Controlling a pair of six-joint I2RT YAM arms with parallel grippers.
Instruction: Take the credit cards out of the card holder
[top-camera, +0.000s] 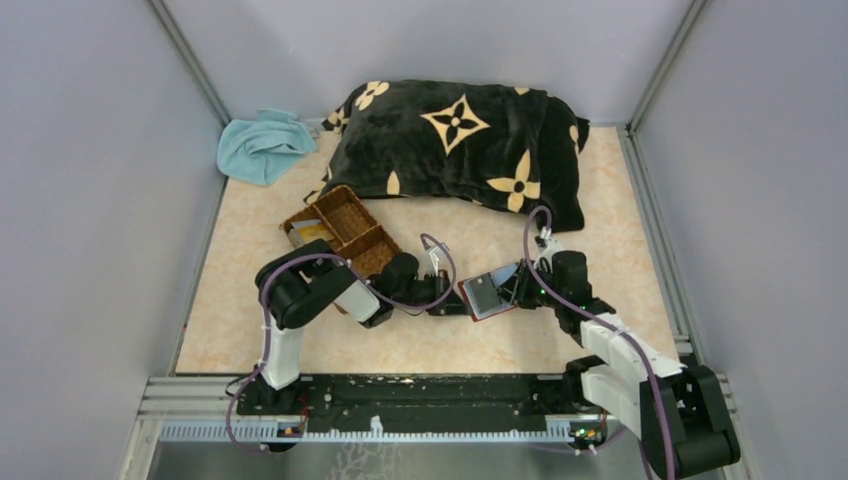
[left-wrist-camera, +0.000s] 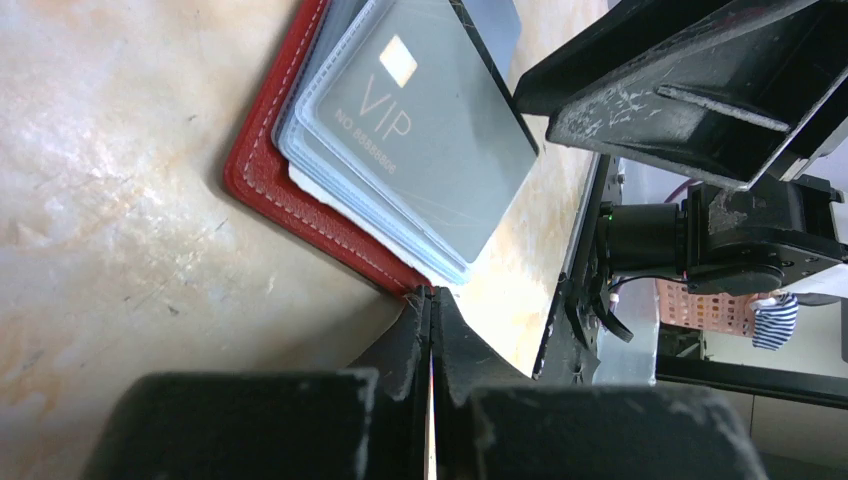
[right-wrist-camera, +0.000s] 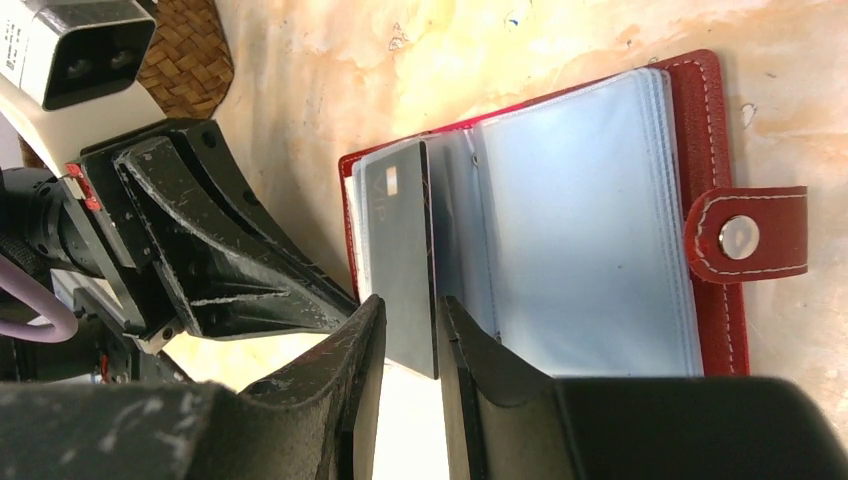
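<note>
Red card holder lies open on the table, our right gripper with a finger on either side of the grey VIP card at its left page, left gripper closed at its corner; weak pinning, we judge, would drag the holder along.

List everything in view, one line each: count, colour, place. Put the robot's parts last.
card holder: one, red with clear sleeves, lying open at the table's centre
VIP card: one, grey, on the holder's sleeves, one edge between the right gripper's fingers
basket: one, brown wicker, three compartments, left of centre beyond the left arm
blanket: one, black with cream flowers, bunched along the far edge
cloth: one, light blue, far left corner
table: one, beige marbled, under everything
left gripper: one, black, shut, tips at the holder's corner
right gripper: one, black, a finger on either side of the VIP card; cannot tell if it grips
</note>
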